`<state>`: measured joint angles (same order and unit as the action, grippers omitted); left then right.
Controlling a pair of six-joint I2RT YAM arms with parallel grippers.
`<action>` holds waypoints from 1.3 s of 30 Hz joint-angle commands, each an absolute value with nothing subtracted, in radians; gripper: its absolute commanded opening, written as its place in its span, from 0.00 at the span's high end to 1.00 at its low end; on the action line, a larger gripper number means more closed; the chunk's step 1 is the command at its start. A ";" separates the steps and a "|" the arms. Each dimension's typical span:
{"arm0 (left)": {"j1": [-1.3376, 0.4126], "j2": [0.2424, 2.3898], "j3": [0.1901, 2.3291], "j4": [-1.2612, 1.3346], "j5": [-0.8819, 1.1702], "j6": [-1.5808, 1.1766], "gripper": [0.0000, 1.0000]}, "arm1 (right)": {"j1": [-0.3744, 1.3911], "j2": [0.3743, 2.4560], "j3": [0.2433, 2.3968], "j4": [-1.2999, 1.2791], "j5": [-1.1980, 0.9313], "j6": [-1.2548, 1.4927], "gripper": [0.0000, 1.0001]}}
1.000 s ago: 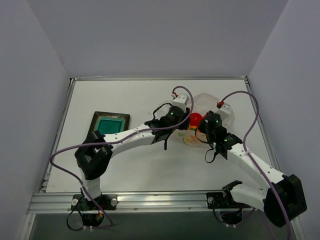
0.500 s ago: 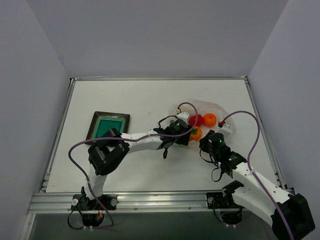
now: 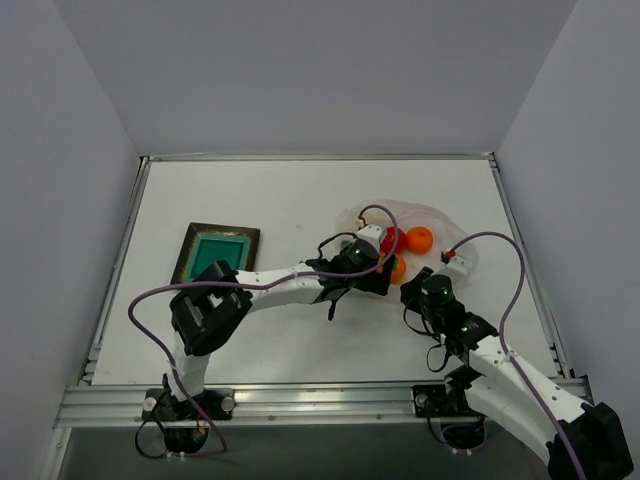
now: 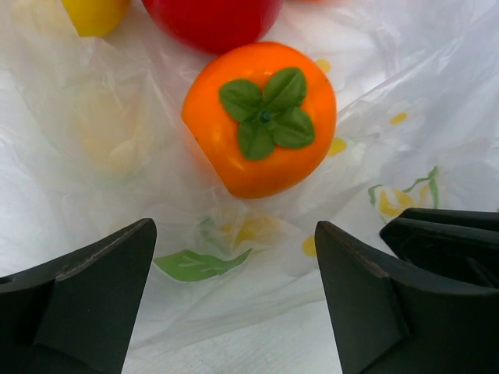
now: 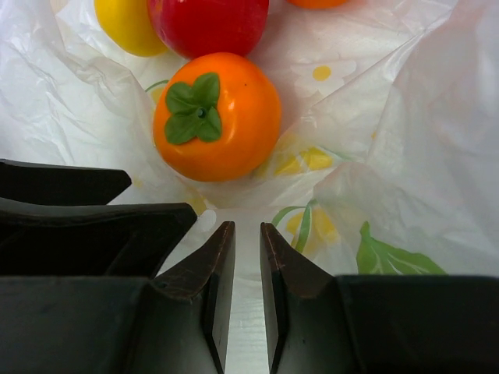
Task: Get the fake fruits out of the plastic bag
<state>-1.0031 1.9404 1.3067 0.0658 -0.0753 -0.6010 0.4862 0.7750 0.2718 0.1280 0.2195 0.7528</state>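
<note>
Drawn back since the earlier view, your right gripper [image 5: 247,234] sits nearly together on the plastic bag [image 5: 390,156], while your left gripper [image 4: 234,257], apart before the orange fruit [image 4: 261,117] in the bag's mouth, pinches nothing.

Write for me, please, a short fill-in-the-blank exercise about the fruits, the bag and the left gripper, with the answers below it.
1. The leaves on top of the orange fruit are ____.
2. The left gripper is ____ and holds nothing.
3. In the top view, the dark plate lies to the ____ of the plastic bag.
4. Beyond the orange fruit, in the left wrist view, lie a red fruit and a ____ one.

Answers: green; open; left; yellow.
</note>
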 commanded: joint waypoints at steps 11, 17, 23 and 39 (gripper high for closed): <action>-1.038 1.902 1.453 0.064 -0.159 -0.649 0.18 | 0.517 0.733 0.247 0.094 0.244 0.801 0.89; -1.042 1.956 1.523 0.054 -0.169 -0.664 0.18 | 0.538 0.713 0.244 0.089 0.256 0.805 0.90; -1.037 2.062 1.637 -0.046 -0.207 -0.618 0.16 | 0.548 0.695 0.241 0.089 0.264 0.807 0.90; -1.026 2.177 1.681 -0.104 -0.249 -0.566 0.07 | 0.571 0.684 0.238 0.083 0.275 0.811 0.89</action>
<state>-1.0340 2.1685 1.6398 -0.0807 -0.2333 -0.5827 0.5606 0.6930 0.2409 0.0917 0.2321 0.7986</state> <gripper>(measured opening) 0.929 0.105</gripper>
